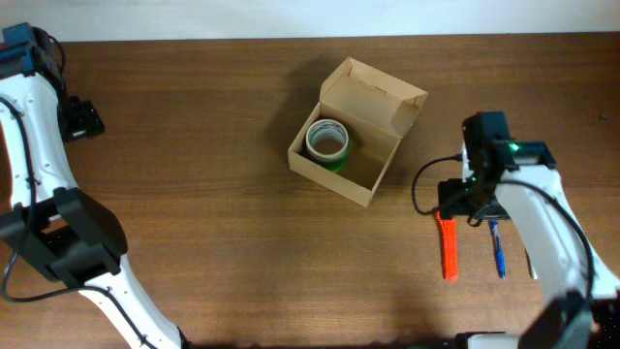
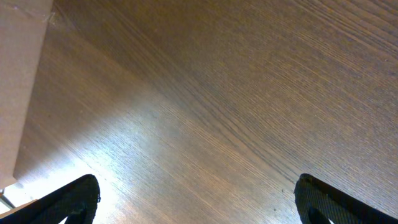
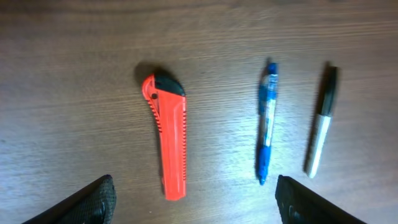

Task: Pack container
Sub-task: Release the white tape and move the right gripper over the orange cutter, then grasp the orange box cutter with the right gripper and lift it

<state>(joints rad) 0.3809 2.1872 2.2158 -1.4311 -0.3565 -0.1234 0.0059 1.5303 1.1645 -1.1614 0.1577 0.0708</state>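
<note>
One container point(image 1: 373, 97), a plain tan-brown cardboard box with unprinted faces, sits on the dark wooden table point(image 1: 194, 194) a little right of centre and toward its far edge, its hinged flap standing open at the back. Inside lies one tape roll point(image 1: 327, 142), flat on its side in the left end of the box, green around the outside with a pale core; any label on it is too small to read. Well to the right of the box, three things lie side by side and apart on the table: one orange-red utility knife point(image 3: 169, 140) with a black tip, one blue pen point(image 3: 267, 124), and one marker point(image 3: 320, 127) with a black cap and a pale barrel. Print on these is too blurred to read. The right gripper point(image 3: 194, 186) hangs above them, jaws spread wide and holding nothing. The left gripper point(image 2: 198, 186) is at the far left over bare wood, jaws spread wide and empty.
</note>
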